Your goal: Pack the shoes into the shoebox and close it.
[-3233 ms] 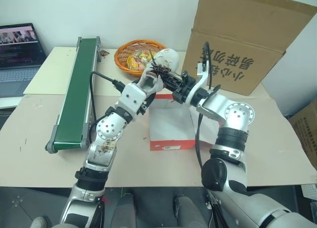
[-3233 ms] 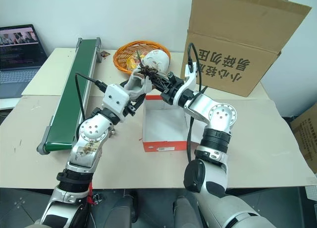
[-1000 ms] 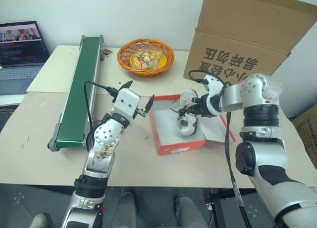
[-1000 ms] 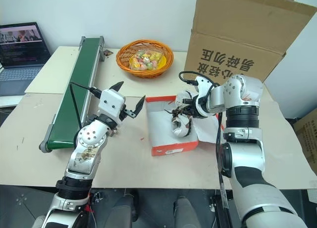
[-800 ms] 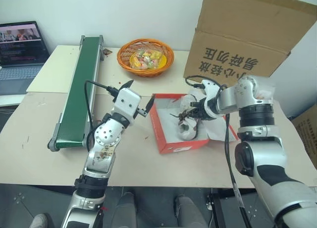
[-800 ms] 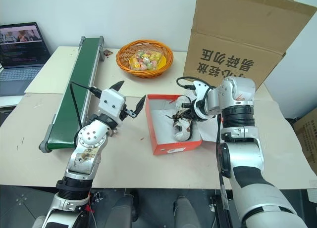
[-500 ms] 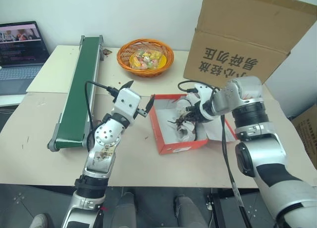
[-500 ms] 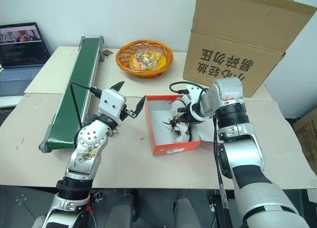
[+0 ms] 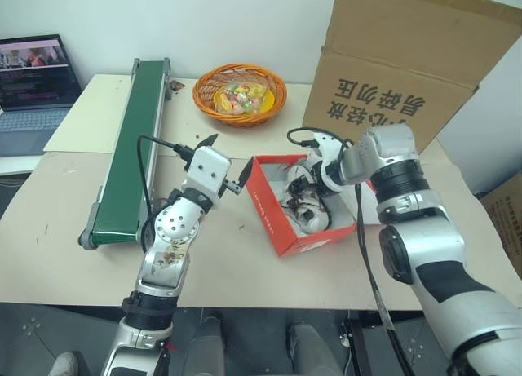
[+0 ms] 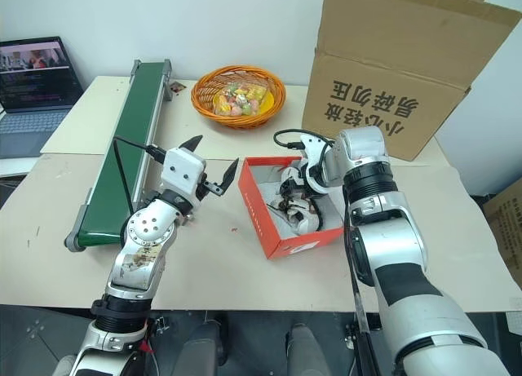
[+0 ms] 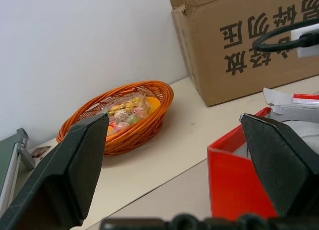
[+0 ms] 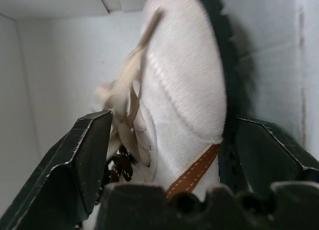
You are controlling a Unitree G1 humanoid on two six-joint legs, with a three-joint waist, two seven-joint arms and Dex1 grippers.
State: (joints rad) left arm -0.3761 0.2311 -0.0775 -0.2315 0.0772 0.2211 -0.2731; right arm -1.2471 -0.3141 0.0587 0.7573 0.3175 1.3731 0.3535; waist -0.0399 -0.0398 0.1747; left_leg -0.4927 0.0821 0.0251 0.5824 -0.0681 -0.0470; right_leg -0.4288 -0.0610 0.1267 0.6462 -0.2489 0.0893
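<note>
wall point(image 9: 245, 17): white, far | table point(image 9: 73, 254): beige top | conveyor point(image 9: 126, 148): green, left | laptop point(image 9: 33, 82): far left (screen lit) | basket point(image 9: 239, 93): orange, far centre | carton point(image 9: 408, 58): brown, far right

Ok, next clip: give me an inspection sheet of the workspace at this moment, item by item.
Surface: beige table, mostly bare at the front.
Job's things: red shoebox open; a white sneaker lies inside; a second shoe cannot be told apart.
Clutter: green conveyor, orange basket of wrapped items, big brown carton, laptop.
Grippers: left gripper open, empty, beside the shoebox; right gripper open, its fingers either side of the sneaker inside the shoebox.
Cables: black cable looping at the left wrist, another by the right wrist.
Surroundings: white wall.
</note>
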